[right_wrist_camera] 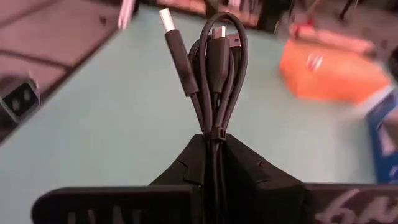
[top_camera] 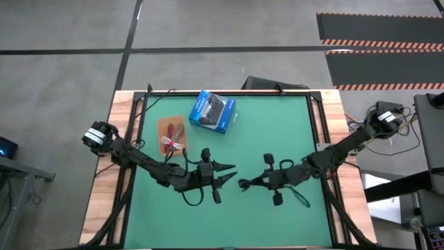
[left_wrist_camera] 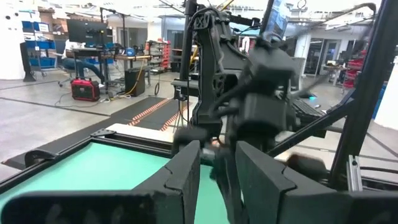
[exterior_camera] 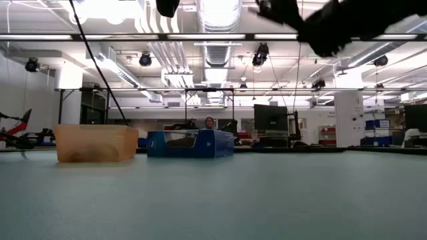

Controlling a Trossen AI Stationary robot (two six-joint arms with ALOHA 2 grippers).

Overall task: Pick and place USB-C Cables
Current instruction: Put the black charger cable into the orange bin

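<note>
A black USB-C cable (right_wrist_camera: pixel 214 68), bundled into a short hank with a tie, sticks out of my shut right gripper (right_wrist_camera: pixel 214 146). In the high view that gripper (top_camera: pixel 248 183) hangs above the table's middle, pointing at the left side. My left gripper (top_camera: pixel 226 182) faces it a short way off, open, with its fingers (left_wrist_camera: pixel 186 171) apart and touching nothing. The deep orange bin (top_camera: pixel 166 125) lies at the far left and holds a white cable with a red tie (top_camera: pixel 173 145) and other cords. The blue box (top_camera: pixel 213 112) lies beside the bin. My right gripper pinches the black cable's hank between its two fingers at the tied end (right_wrist_camera: pixel 215 133). The fingers come roughly level from the table's right and lie along the hank. The loops and a plug (right_wrist_camera: pixel 170 25) stick out past the fingertips, and the cable is lifted clear of the table.
The green mat (top_camera: pixel 277 125) is bare between the box and the right arm. Black rails (top_camera: pixel 125 111) frame the mat. In the low view the bin (exterior_camera: pixel 97 143) and the box (exterior_camera: pixel 190 143) stand at the far side, and a person (exterior_camera: pixel 210 123) sits in the room behind.
</note>
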